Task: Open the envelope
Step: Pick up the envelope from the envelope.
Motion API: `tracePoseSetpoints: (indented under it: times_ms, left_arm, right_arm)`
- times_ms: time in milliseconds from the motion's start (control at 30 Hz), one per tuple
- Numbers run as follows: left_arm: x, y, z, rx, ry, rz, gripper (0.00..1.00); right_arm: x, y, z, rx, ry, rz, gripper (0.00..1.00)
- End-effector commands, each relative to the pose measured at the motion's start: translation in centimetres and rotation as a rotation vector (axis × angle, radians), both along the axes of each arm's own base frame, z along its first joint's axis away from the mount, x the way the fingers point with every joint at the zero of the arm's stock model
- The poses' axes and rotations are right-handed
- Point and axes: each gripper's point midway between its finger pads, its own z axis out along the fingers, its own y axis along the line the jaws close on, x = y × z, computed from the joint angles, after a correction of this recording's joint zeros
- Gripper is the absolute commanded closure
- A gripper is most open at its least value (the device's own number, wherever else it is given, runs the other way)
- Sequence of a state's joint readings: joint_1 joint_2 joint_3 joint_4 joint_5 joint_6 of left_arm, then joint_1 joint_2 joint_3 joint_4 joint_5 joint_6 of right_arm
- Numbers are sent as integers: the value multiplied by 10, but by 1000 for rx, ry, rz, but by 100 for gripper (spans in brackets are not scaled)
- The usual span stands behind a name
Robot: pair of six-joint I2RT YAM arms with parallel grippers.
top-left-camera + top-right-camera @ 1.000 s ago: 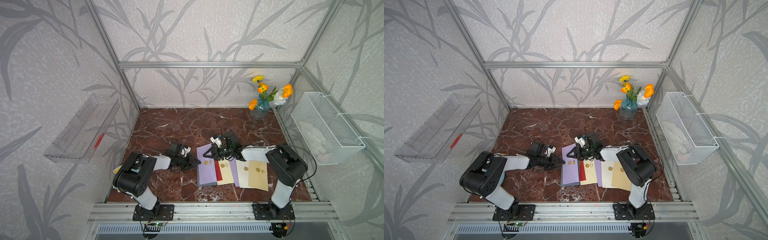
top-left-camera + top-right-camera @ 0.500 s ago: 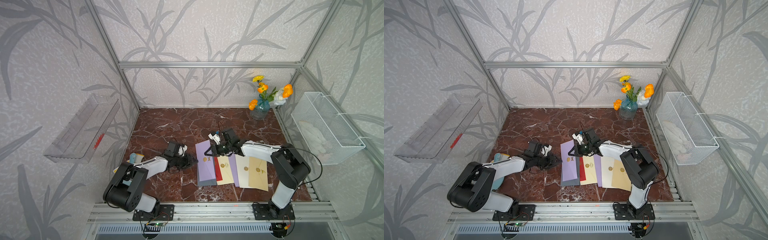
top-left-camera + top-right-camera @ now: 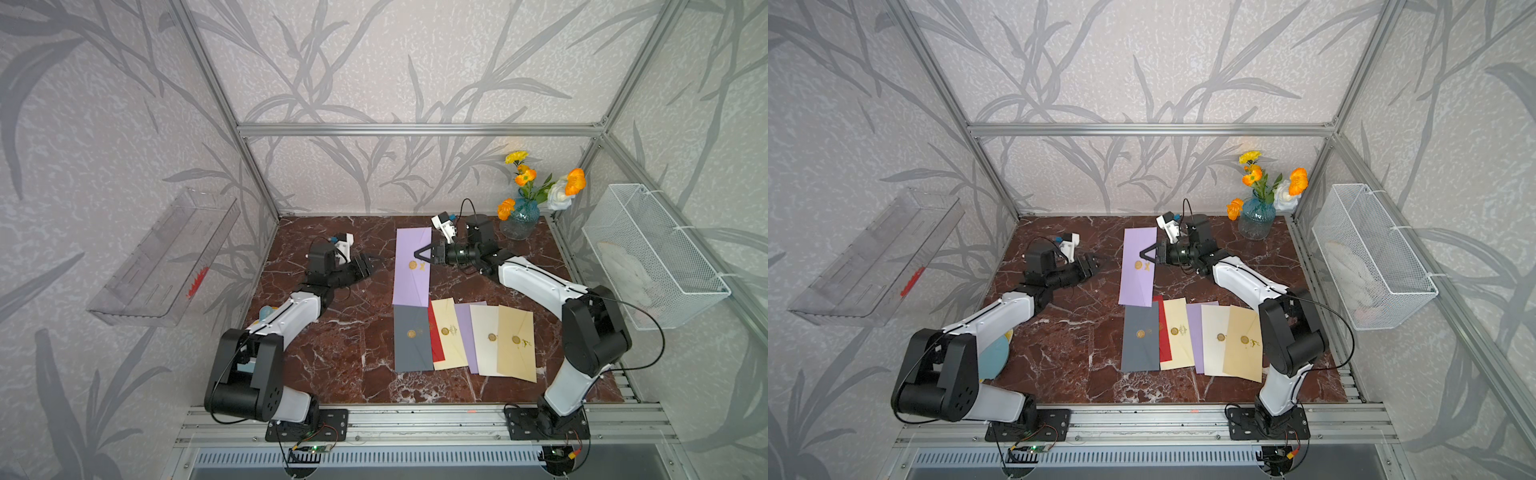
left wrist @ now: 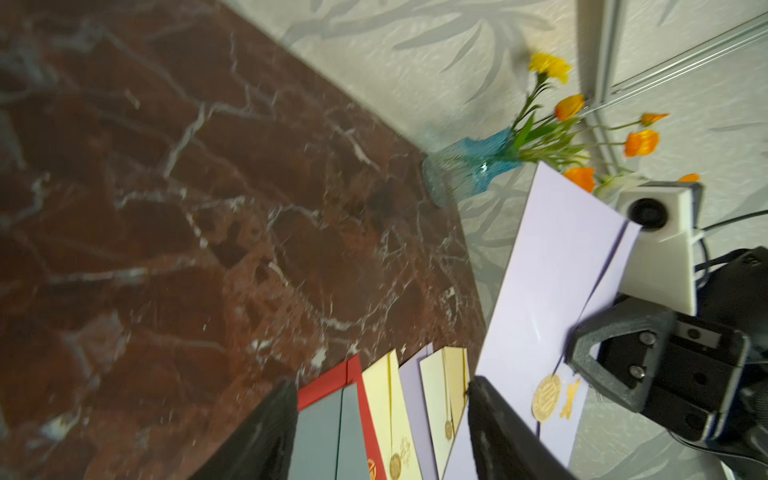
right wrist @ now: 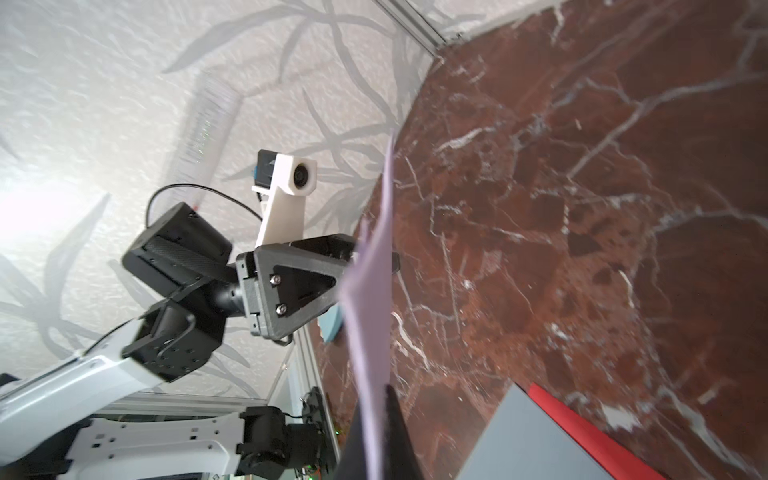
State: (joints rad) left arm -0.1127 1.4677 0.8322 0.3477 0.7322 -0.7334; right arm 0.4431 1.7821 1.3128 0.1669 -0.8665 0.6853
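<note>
The right gripper [image 3: 419,255] pinches the purple envelope [image 3: 409,286] by its edge, near the gold seal [image 3: 412,264]. The envelope is held up off the table [image 3: 332,332], behind the row of other envelopes [image 3: 465,332]. The left gripper [image 3: 369,263] is spread open close by, not touching it.

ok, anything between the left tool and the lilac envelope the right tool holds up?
Nothing. Both top views show only bare red-brown marble tabletop between the open left tool and the lilac paper envelope.

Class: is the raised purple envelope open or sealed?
Sealed: a gold seal holds the purple envelope shut; the right end effector grips it.
</note>
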Motion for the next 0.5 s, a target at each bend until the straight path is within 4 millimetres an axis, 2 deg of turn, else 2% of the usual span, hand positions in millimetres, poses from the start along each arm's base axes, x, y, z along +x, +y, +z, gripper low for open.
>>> tracePoseSetpoints:
  times_ms: [0,67,133,333,467]
  left_arm:
    - [14,-4,57,-105,-218,-78,40]
    - [15,-12,68,-150,-266,-145,40]
    - [13,-21,69,-175,-264,-224,39]
    - [4,-24,57,-164,-248,-268,31]
    - [-2,-28,53,-143,-232,-296,31]
  right_arm:
    - [11,13,24,121,-24,83,100]
    - [15,17,29,145,-22,111,100]
    - [17,21,30,147,-16,126,100]
    - [13,24,35,149,-25,177,100]
    - [7,26,35,143,-29,201,100]
